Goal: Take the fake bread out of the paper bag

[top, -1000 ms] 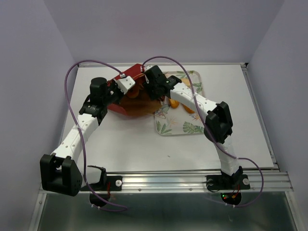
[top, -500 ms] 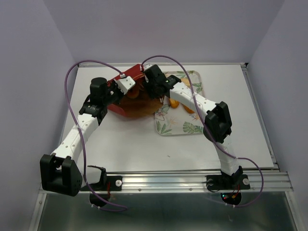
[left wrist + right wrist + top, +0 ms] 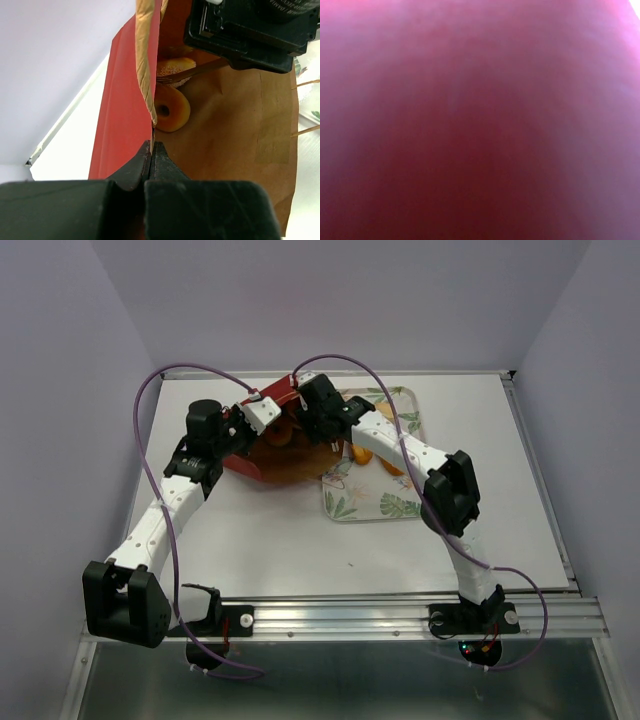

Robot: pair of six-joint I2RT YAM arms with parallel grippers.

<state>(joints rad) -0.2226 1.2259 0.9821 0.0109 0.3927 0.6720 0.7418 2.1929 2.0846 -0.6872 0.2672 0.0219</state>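
over the last second the right arm (image 3: 400, 445) has crept a little toward 11 o'clock in the top view, pushing the right gripper (image 3: 316, 418) further into the mouth of the paper bag (image 3: 120, 110). its wrist view is only a red-purple blur, so i cannot tell whether it is released or clenched. the left gripper (image 3: 151, 150) has not moved: it is clenched on the bag's rim, holding the red wall up so the brown inside stays open.

i read this as a reach for another piece, not yet a lift. inside the bag a ring-shaped bagel (image 3: 171, 109) lies on the brown paper, with a paler bun (image 3: 175, 66) just beyond it at 12 o'clock, under the right wrist. two orange pieces (image 3: 362, 454) already lie on the leaf-patterned tray (image 3: 385, 502), partly hidden by the arm.

the bag lies at 11 o'clock on the desk (image 3: 300, 540), near the back edge. the tray touches it at 3 o'clock. bare desk lies toward 6 o'clock, so the way out is back over the tray.
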